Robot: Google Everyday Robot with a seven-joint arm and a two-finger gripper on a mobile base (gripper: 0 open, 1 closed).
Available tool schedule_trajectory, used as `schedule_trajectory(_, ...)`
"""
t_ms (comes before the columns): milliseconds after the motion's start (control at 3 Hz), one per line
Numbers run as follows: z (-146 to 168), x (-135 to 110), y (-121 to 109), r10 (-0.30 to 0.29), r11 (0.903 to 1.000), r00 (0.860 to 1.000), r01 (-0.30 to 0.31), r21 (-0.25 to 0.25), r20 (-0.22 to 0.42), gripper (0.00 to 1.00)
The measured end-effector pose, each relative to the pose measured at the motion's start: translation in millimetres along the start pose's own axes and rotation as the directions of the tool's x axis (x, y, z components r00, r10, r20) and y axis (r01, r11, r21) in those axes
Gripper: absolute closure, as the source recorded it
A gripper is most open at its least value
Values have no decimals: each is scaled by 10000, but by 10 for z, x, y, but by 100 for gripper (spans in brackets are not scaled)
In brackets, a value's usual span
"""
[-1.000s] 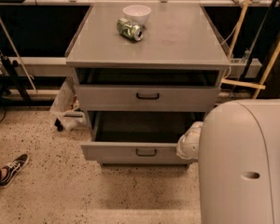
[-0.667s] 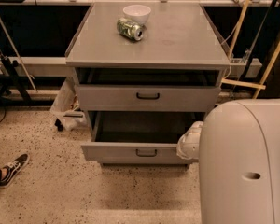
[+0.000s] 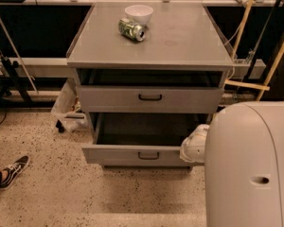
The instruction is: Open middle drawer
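The grey cabinet (image 3: 85,56) shows two grey drawer fronts, each with a small black bar handle. The upper drawer (image 3: 180,100) stands partly pulled out under a dark gap below the top. The drawer below it, which I take as the middle drawer (image 3: 113,155), stands pulled out, and its dark inside looks empty. Anything under it is hidden. My gripper (image 3: 194,146) is the white end of the arm at the lower drawer's right front corner. My arm's big white body (image 3: 251,169) covers the rest.
A white bowl (image 3: 138,13) and a green can (image 3: 131,30) lying on its side are on the cabinet top. A person's black shoe (image 3: 13,170) is on the speckled floor at the left. A plastic bag (image 3: 66,105) and wooden poles (image 3: 277,56) flank the cabinet.
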State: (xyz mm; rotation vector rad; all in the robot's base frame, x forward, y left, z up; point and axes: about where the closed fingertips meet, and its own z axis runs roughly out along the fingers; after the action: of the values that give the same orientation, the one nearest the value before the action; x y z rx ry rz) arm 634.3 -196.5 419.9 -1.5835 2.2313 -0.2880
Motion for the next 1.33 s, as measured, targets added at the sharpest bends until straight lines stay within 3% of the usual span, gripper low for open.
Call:
schedule_trajectory(667, -17, 10, 33, 43, 10000, 9999, -42, -31, 125, 100)
schedule_trajectory(1333, -16, 10, 33, 43, 10000, 9999, -42, -32, 125, 58)
